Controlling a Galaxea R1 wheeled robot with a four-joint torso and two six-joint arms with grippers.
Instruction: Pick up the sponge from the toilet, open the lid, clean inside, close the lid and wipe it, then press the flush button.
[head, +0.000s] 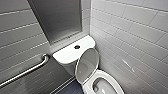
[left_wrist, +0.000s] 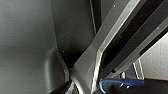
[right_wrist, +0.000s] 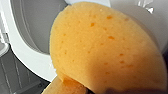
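Right pincer (right_wrist: 101, 91) grasps the sponge (right_wrist: 105, 47) — the orange pad bulges close before the wrist camera, pocked with small pores. Its lower edge is folded over where a dark sliver of the pincer shows beneath it. Behind the sponge stands the lid (right_wrist: 26, 53), raised, its white rim curving around a grey underside; whether pad and lid touch I cannot tell. From the head view the lid is upright, leaning back toward the tank, and the oval bowl of the toilet (head: 111, 78) lies open below it. On the white tank top (head: 66, 54) sits the flush button (head: 77, 46), dark and round, near the middle. Pale tiled walls (head: 130, 32) close in on the corner. A dark recessed panel (head: 58, 20) rises above the tank, and a metal grab bar (head: 25, 72) slants along the wall on the picture's left. Left pincer — clenched or released, I cannot tell; its wrist view gives grey robot parts and a loop of blue cable (left_wrist: 120, 80).
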